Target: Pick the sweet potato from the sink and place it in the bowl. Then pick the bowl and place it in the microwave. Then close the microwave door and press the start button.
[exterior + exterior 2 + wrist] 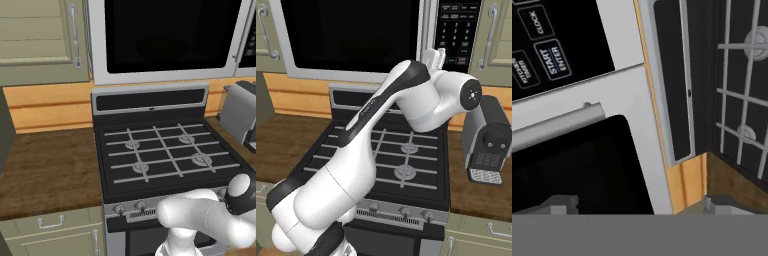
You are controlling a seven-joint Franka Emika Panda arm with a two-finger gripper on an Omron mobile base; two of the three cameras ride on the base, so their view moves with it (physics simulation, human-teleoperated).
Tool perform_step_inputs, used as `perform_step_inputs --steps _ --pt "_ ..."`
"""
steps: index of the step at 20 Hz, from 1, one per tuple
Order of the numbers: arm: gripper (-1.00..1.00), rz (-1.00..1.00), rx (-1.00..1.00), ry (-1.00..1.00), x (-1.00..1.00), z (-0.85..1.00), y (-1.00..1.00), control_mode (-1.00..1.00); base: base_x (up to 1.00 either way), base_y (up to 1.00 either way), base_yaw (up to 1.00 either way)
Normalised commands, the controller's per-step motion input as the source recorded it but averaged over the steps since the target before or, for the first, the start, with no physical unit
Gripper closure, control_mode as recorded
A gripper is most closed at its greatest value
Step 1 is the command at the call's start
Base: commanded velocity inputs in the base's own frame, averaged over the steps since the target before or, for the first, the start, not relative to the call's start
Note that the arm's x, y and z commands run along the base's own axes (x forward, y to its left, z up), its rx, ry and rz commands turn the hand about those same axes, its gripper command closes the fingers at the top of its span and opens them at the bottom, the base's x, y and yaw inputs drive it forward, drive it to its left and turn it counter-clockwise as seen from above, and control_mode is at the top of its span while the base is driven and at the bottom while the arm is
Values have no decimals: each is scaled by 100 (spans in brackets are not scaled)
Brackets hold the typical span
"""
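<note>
The microwave door (577, 165) is seen at seven to nine o'clock as a black glass panel in a silver-grey frame, with a silver bar handle (557, 125) lying across its upper edge. At ten to eleven o'clock the black control panel (552, 45) is shown, where keys marked START ENTER (554, 60), CLOCK (538, 22) and KITCHEN TIMER can be read. An orange wooden strip (687, 185) runs from twelve down to five o'clock. The black stove (737, 85), with grey grates and two burners, is seen at two to four o'clock, and brown countertop (737, 185) at four to five. The gripper (637, 205), jaws spread wide, is seen at six o'clock.
</note>
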Motion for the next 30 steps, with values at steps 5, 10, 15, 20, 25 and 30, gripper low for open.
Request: perform_step_inputs --steps 5,10,15,20,25,30 --pt "-100 0 11 0 25 0 -25 -100 0 0 0" --pt "-100 0 11 1 37 0 -18 -100 0 0 0" --pt "-100 0 10 2 51 -2 -13 -100 0 0 0" --pt "-100 0 10 1 50 -3 -17 -100 0 0 0" --pt "-100 0 9 1 50 -9 -17 -100 0 0 0" --pt "-100 0 8 1 48 -10 -19 -100 0 0 0"
